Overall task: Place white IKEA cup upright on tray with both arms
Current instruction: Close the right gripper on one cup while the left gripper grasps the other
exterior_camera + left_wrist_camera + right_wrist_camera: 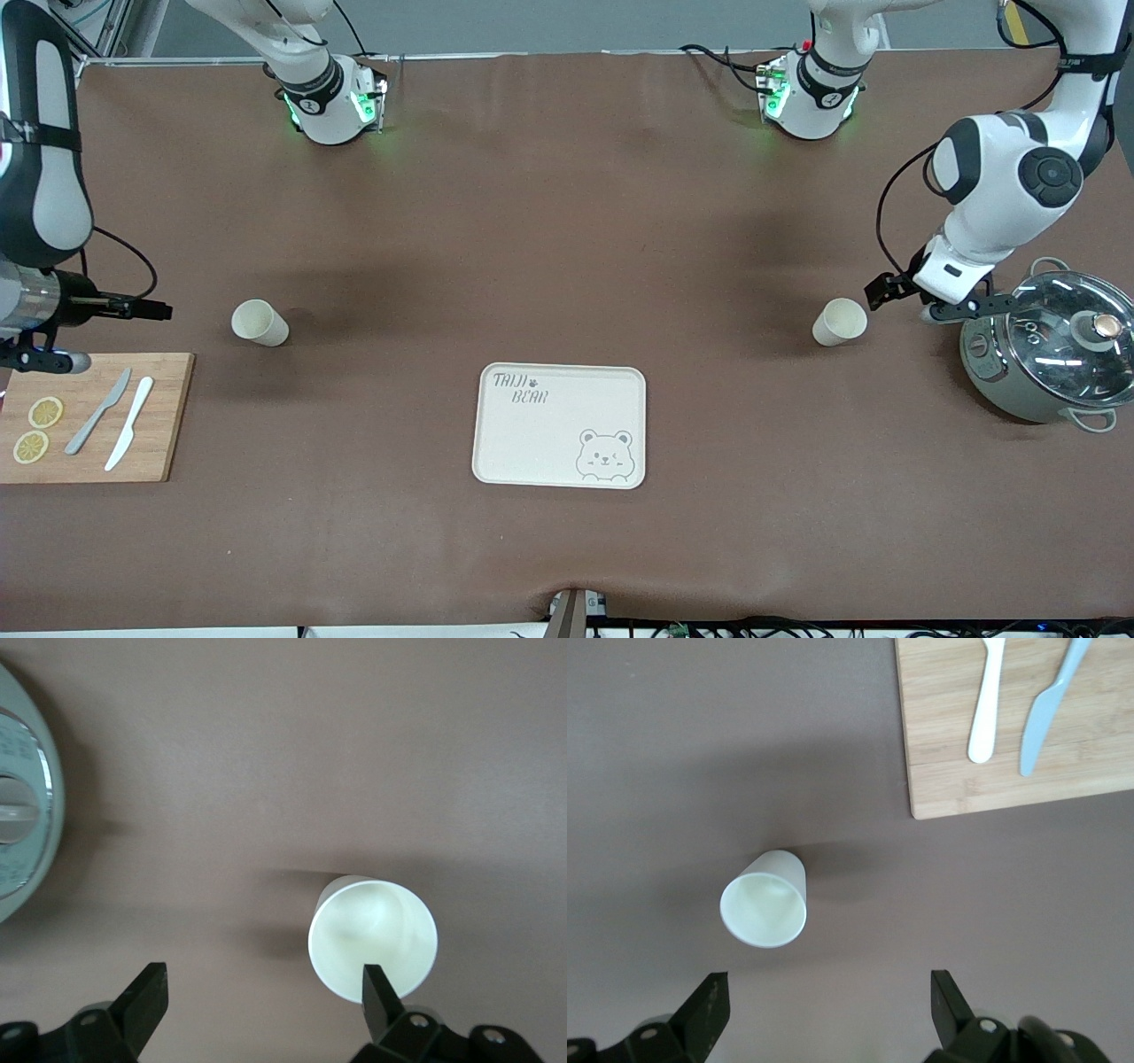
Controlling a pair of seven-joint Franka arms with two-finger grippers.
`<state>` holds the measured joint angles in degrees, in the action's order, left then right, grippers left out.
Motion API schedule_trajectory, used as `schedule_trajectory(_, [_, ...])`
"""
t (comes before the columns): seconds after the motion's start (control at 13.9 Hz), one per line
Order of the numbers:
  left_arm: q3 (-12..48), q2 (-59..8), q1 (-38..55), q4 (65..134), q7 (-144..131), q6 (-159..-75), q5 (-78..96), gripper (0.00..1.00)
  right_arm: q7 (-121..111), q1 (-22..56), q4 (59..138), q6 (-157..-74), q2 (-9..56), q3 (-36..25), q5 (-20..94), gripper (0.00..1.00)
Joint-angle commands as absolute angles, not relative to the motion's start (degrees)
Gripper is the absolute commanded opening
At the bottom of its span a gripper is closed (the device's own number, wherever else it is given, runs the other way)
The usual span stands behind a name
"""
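The tray (560, 426) lies bare on the brown desk (567, 266), nearest the camera. Farther back, two white cups stand upright, one (839, 321) beside the left gripper (921, 302), one (260, 322) near the right gripper (124, 332). Both grippers hover, fingers spread.

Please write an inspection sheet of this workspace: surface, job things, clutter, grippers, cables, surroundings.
Surface: brown table cover, no spills seen.
Job's things: tray bare; one white cup at the left arm's end, another cup at the right arm's end, both off the tray.
Clutter: bamboo board with two knives and lemon slices; lidded pot.
Grippers: left gripper open, by its cup; right gripper open, near the other.
Cables: black cables on the arms.
Surroundings: two more white robot arms at the back of the table, grey floor beyond.
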<state>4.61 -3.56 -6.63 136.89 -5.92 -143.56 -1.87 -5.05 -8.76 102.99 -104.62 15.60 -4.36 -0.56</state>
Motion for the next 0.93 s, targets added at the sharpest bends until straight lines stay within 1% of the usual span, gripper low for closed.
schedule_trajectory(0.0, [4.92, -5.97, -6.86, 137.29, -5.89, -147.29, -1.23, 0.85, -5.18, -9.49, 109.23, -109.93, 13.80, -3.60, 2.71, 1.00])
schedule_trajectory(0.14, [5.10, -7.64, -6.77, 137.28, -5.89, -149.14, -1.05, 0.82, -5.19, -9.41, 111.52, -112.57, 13.89, -3.60, 4.22, 1.00])
schedule_trajectory(0.29, [5.10, -8.26, -6.77, 137.37, -5.89, -149.24, -0.97, 0.74, -5.10, -9.32, 115.21, -117.83, 13.89, -3.60, 4.39, 1.00])
schedule_trajectory(0.36, [5.10, -8.52, -6.77, 137.37, -5.89, -149.24, -0.97, 0.67, -5.18, -9.23, 116.88, -120.12, 13.89, -3.60, 4.39, 1.00])
schedule_trajectory(0.43, [5.18, -8.96, -6.77, 137.37, -5.98, -149.24, -0.97, 0.66, -5.19, -9.23, 118.55, -122.50, 13.97, -3.52, 4.48, 1.00])
schedule_trajectory(0.5, [5.19, -9.23, -6.77, 137.29, -5.98, -149.24, -0.88, 0.63, -5.19, -9.23, 120.13, -124.87, 14.06, -3.52, 4.40, 0.94])
schedule_trajectory(0.65, [5.36, -9.49, -6.50, 137.11, -6.06, -149.24, -0.79, 0.54, -5.10, -9.14, 123.21, -129.70, 14.15, -3.43, 4.48, 0.70])
schedule_trajectory(0.72, [5.45, -9.49, -6.42, 137.11, -6.15, -149.24, -0.44, 0.53, -5.10, -9.05, 124.18, -131.21, 14.15, -3.43, 4.74, 0.62])
schedule_trajectory(0.86, [6.32, -9.40, -6.50, 137.11, -6.15, -149.24, 0.26, 0.47, -5.10, -8.97, 124.72, -131.75, 14.67, -3.34, 5.53, 0.53])
